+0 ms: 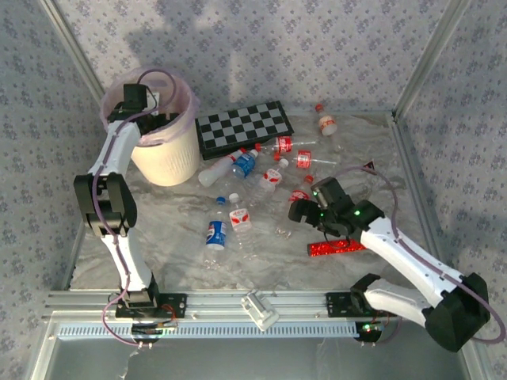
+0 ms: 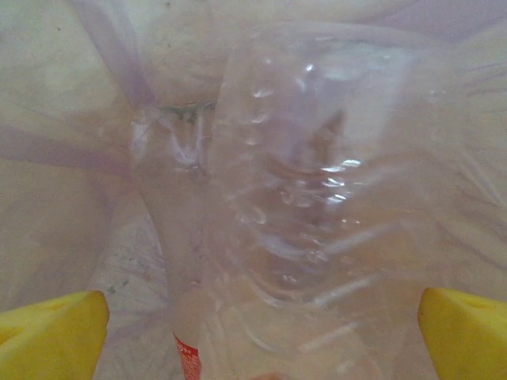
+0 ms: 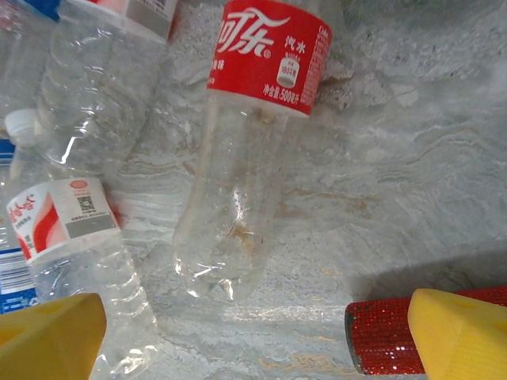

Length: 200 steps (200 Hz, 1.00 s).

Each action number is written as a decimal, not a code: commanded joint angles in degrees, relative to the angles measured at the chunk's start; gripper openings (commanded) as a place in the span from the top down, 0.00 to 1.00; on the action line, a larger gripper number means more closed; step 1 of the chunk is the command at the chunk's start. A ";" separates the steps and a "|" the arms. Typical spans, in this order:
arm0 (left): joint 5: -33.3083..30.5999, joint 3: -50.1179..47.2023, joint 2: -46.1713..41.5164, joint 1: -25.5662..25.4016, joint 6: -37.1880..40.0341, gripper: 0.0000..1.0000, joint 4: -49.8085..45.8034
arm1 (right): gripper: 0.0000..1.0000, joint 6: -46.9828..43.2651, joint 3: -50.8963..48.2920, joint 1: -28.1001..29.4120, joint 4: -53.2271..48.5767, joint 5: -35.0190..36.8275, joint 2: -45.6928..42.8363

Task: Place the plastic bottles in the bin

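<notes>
- Up at the upper left of the overhead view, the left gripper (image 2: 253, 340) hangs over the bin (image 1: 170, 162), its yellow fingers (image 2: 51, 332) spread wide and gripping nothing.
- Straight below them a clear bottle (image 2: 317, 182) sits in the pink liner (image 2: 55, 127), clear of both fingers, so I'd count that one as binned.
- Across the middle of the table (image 1: 380, 150), at least seven plastic bottles (image 1: 240, 215) lie scattered below the checkerboard (image 1: 242, 127). Most of the job looks undone.
- Lower right, the right gripper (image 3: 253, 332) hovers with its fingers apart over a red-labelled bottle (image 3: 245, 158), touching nothing.
- Just beside its finger, at the lower right of the wrist view, lies the red glittery tube (image 3: 380, 336), which isn't for the bin.
</notes>
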 commanded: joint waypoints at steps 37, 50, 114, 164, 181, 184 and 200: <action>-0.68 10.76 -6.05 -1.52 5.05 0.00 -8.52 | 0.00 6.74 -1.80 4.11 6.33 3.81 7.41; -1.11 12.80 -7.66 -1.37 6.89 0.00 -9.70 | 0.00 8.08 -2.77 4.74 9.73 1.71 9.98; -0.86 20.37 -16.12 -1.19 9.89 0.00 -16.44 | 0.03 10.95 -3.32 7.18 15.82 1.47 18.83; 4.58 -7.14 -37.56 -10.35 1.34 0.00 -4.47 | 0.11 10.33 -2.95 7.04 15.71 2.31 21.16; 5.50 -14.60 -43.45 -15.87 -3.73 0.00 -0.31 | 0.13 9.17 -2.78 6.74 15.17 2.41 21.55; 5.47 -15.75 -44.36 -16.85 -4.46 0.00 0.23 | 0.13 8.95 -2.66 6.70 14.91 2.50 21.56; 5.70 -22.04 -48.67 -21.82 -8.94 0.00 3.85 | 0.18 7.78 -2.01 6.61 13.25 2.99 21.32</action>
